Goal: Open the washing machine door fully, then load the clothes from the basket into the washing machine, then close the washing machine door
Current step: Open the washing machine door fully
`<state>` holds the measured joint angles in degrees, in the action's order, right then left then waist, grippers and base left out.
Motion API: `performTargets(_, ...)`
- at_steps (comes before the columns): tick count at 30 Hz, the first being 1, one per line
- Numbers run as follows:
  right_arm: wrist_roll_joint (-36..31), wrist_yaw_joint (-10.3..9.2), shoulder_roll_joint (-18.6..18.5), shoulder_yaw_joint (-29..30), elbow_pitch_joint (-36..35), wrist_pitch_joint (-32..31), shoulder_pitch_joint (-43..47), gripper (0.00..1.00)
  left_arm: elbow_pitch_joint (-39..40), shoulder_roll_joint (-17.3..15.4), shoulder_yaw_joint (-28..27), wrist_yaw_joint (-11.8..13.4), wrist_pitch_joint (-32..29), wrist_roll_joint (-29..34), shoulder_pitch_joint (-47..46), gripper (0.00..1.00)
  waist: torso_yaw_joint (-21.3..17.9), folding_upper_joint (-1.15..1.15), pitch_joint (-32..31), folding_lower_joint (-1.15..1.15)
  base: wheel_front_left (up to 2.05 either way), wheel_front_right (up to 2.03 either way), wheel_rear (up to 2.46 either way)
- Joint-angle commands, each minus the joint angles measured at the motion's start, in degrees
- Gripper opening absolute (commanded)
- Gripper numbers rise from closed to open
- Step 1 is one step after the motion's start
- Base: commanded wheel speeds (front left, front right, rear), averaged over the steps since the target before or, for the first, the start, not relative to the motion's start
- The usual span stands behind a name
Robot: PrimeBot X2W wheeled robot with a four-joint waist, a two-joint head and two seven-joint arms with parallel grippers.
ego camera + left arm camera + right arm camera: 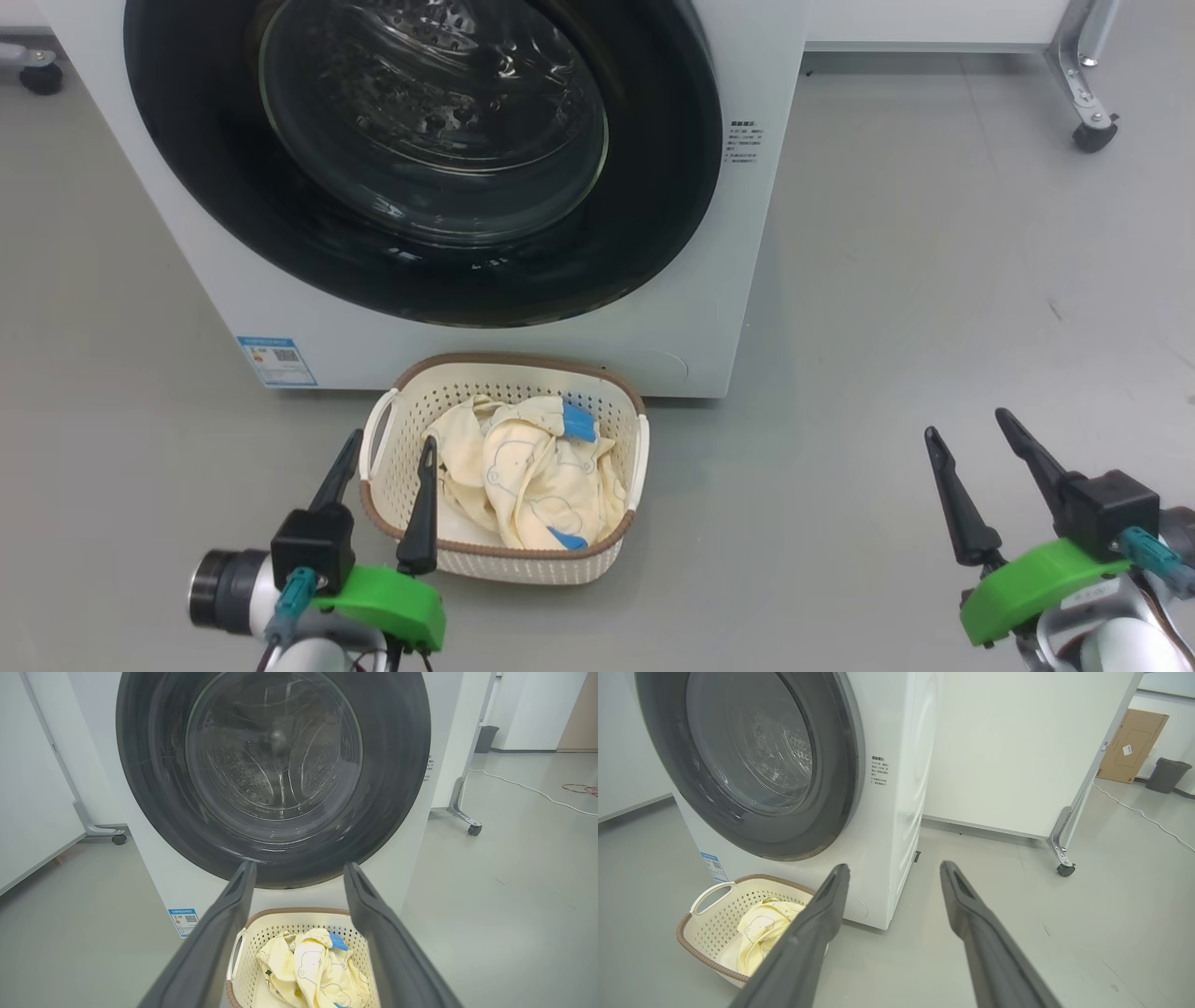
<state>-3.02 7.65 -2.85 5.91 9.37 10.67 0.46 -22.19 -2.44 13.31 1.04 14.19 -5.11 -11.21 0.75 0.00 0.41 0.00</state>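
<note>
**Washing machine door [420, 140]: bearing from each pair of jaws**

The washing machine door sits shut, flat against the front of the washing machine [709, 308], so the opening step is not yet done. The basket [523, 359] stands on the floor [887, 280] just in front of the machine, below the door, with the clothes [532, 476] heaped inside.

Left jaws: released, spread wide, holding nothing. In the head view one finger [425, 504] crosses the basket's near left corner. The left wrist view faces the door squarely: it lies ahead and above, centred between the fingers.

Right jaws: released, empty, low over bare floor, well apart from the basket and right of the machine. From there the door lies ahead, upward and to the left, its right rim nearest.

No handle can be made out. Judgement: a catch on the right rim would favour the right arm
</note>
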Motion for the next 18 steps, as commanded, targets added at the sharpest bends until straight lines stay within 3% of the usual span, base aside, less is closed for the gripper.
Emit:
performTargets(1,0.2,-0.16,-0.5,-1.1,-1.9,0.6,-2.6,1.0,2.1,-0.7,-2.1,0.1,0.8,0.0,-1.5,1.0,0.0,0.0,0.0,0.0,0.0,0.0,0.0)
performTargets(18,3.4,-0.16,-0.2,-0.5,-1.3,0.4,-5.7,1.0,4.0,-0.7,-2.5,0.1,0.8,0.2,-3.7,1.0,0.5,0.0,4.4,0.0,0.0,0.0,0.0)
